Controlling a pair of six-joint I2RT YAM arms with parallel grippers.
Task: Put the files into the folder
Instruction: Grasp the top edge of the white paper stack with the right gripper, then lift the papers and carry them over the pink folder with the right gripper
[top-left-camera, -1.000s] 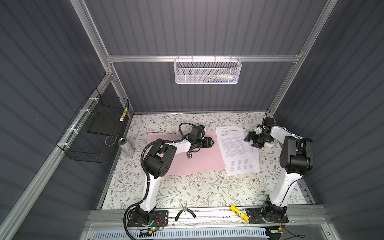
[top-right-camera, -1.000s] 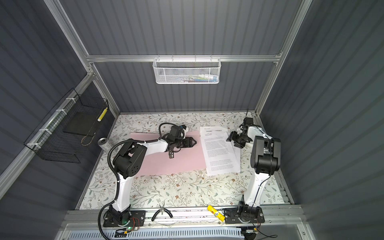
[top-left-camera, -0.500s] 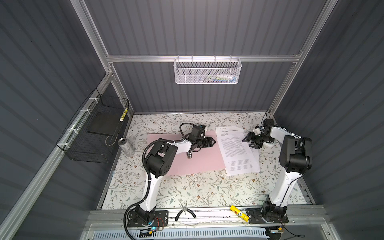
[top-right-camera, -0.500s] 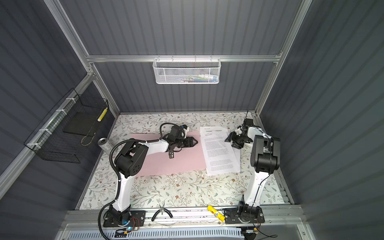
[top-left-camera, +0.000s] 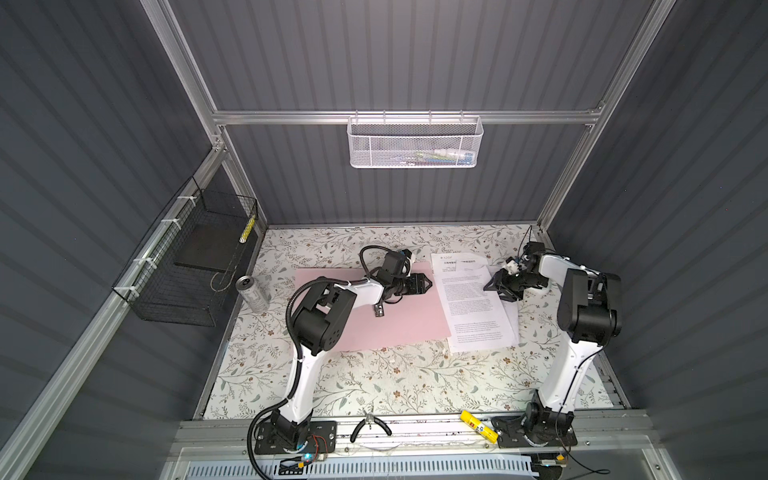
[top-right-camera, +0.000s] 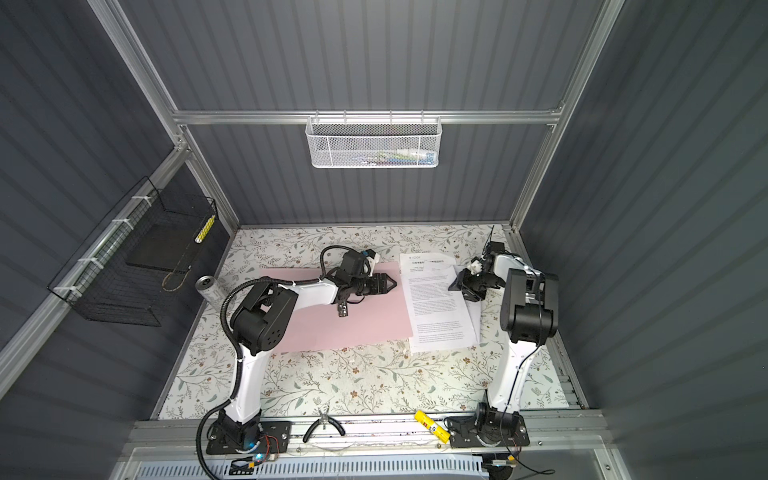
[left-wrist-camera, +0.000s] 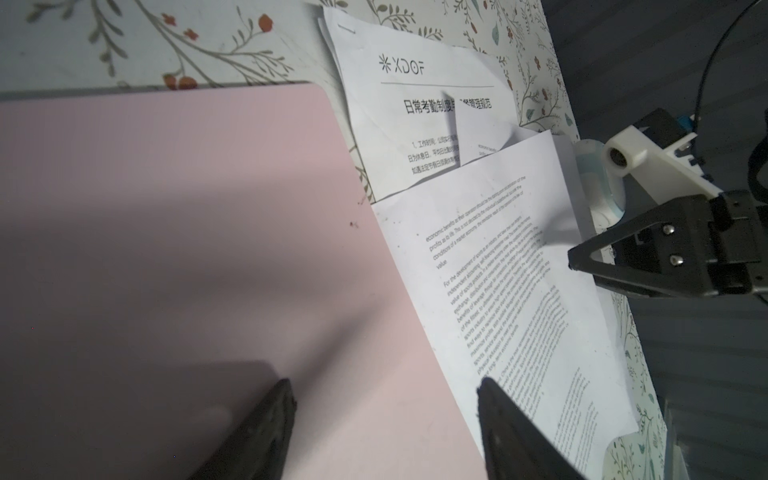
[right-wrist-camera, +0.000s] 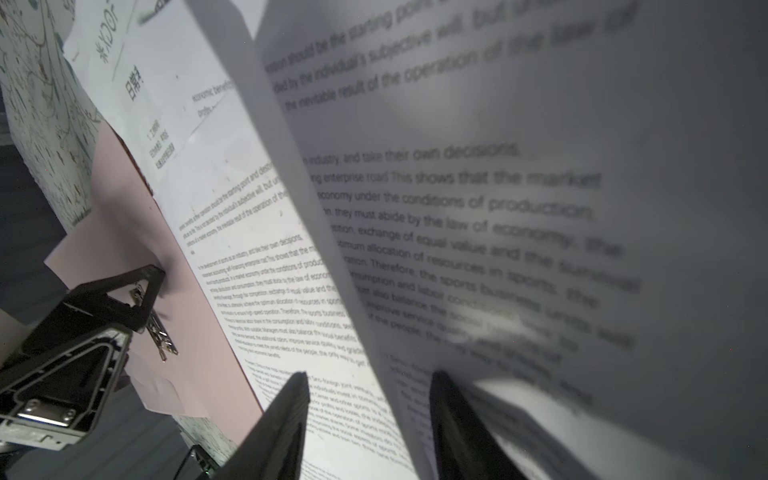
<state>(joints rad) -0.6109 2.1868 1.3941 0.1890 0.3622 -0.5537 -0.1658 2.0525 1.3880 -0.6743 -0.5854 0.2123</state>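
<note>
The pale pink folder lies flat on the floral table, with a metal clip on it. The files, white printed sheets, lie fanned to its right and overlap its right edge. My left gripper is open and hovers low over that edge, one finger over pink and one over paper. My right gripper is at the files' right edge. Its jaws stand apart, with the raised edge of a top sheet between them. The sheet bows up over the far finger.
A metal can lies left of the folder, below a black wire basket on the left wall. A white mesh basket hangs on the back rail. Pliers and a yellow marker rest on the front rail.
My right gripper has slid left onto the files' right edge, and its jaws have narrowed around a sheet's edge. The left arm has stayed put.
</note>
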